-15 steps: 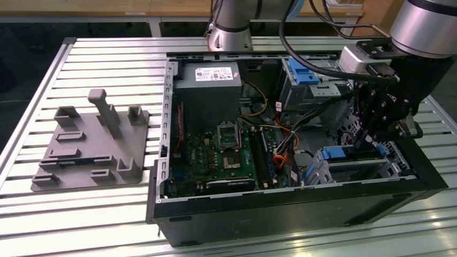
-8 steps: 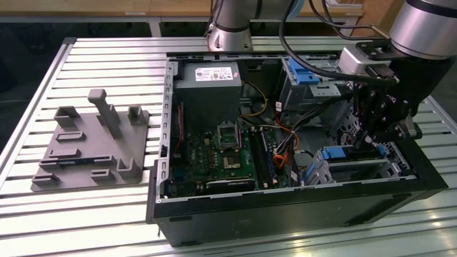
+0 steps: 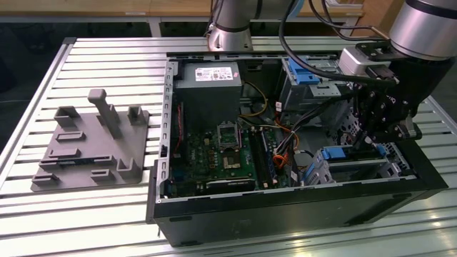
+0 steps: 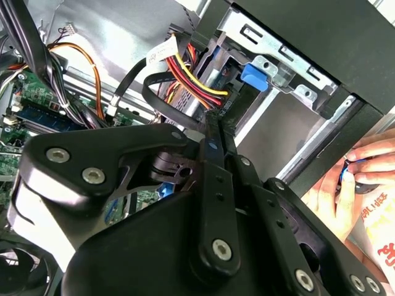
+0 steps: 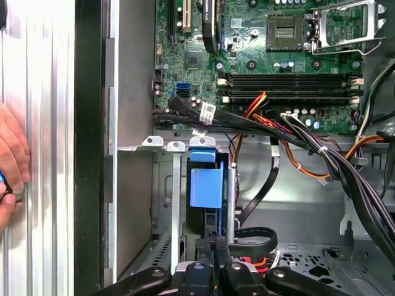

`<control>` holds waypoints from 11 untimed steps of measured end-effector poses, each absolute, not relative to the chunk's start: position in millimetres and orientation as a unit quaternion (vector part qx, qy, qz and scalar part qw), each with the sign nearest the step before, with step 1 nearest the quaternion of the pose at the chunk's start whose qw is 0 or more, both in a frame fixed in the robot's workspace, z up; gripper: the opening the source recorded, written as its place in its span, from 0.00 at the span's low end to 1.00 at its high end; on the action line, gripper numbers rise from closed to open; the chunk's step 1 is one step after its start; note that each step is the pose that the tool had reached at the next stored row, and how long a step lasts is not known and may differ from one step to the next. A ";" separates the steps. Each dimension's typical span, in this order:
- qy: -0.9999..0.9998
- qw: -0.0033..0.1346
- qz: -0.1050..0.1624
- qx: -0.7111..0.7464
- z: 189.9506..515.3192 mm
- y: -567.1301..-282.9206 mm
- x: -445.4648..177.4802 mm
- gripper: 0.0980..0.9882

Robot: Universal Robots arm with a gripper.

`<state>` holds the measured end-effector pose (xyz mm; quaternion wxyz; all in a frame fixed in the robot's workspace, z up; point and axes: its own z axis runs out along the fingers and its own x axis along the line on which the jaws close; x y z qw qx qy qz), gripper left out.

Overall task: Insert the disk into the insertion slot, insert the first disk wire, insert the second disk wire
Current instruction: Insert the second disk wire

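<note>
The gripper hangs just above the disk, seated in the slot. Its fingers look closed, apparently pinching a black cable. The first wrist view adds a hand outside the case.

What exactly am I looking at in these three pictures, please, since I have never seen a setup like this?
A robot arm with a black gripper is working inside an open computer case lying on a slatted metal table. The exterior view looks at it from outside; both wrist views come from cameras riding on the arm. The gripper reaches down at the disk, already sitting in the insertion slot, with cables close by. A grey fixture plate lies beside the case. A person's hand holds a small object out beyond the case.
</note>
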<state>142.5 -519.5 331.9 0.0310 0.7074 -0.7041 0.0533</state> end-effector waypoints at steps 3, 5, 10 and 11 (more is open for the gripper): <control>-0.704 0.031 0.053 0.707 331.0 -519.7 142.7 0.05; -0.704 0.031 0.053 0.707 330.4 -519.7 142.8 0.05; -0.704 0.031 0.053 0.707 330.0 -519.7 143.8 0.05; -0.704 0.031 0.053 0.707 329.9 -519.8 143.8 0.05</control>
